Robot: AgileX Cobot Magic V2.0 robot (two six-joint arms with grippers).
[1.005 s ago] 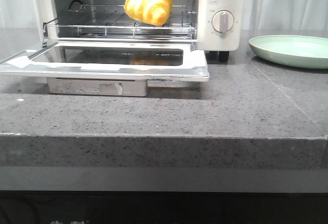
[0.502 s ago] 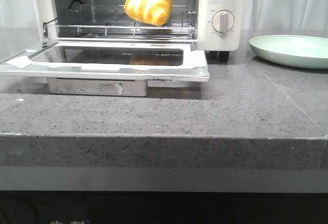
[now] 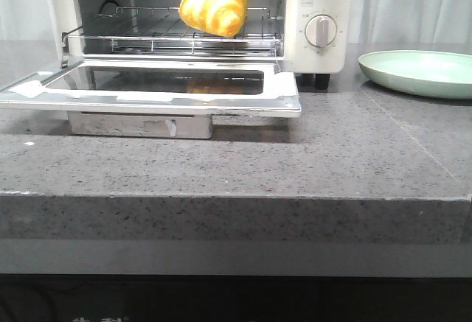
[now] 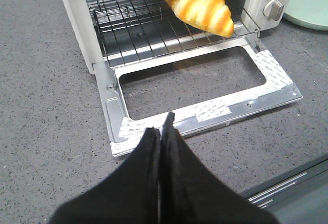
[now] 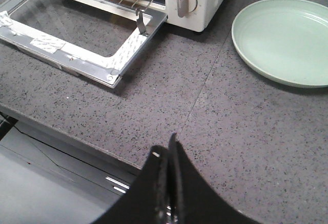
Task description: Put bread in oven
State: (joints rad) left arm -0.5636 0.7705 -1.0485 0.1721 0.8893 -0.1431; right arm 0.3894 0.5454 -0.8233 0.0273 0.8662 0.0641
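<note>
Already bread on the oven rack, door down

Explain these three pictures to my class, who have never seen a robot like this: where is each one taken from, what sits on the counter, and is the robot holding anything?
This is a robot with two arms, each ending in a gripper. One picture looks forward over the grey counter; neither arm shows in it. The other two come from cameras on the wrists, so the dark shape at the bottom of each is that arm's own gripper.

On the counter stands a cream-white toaster oven with its glass door folded down flat. A striped golden bread roll lies on the wire rack inside. Beside the oven is a pale green plate, with nothing on it.

The left gripper is shut and holds nothing; it is in front of the open door. The right gripper is also shut with nothing in it, above the counter near the plate.
</note>
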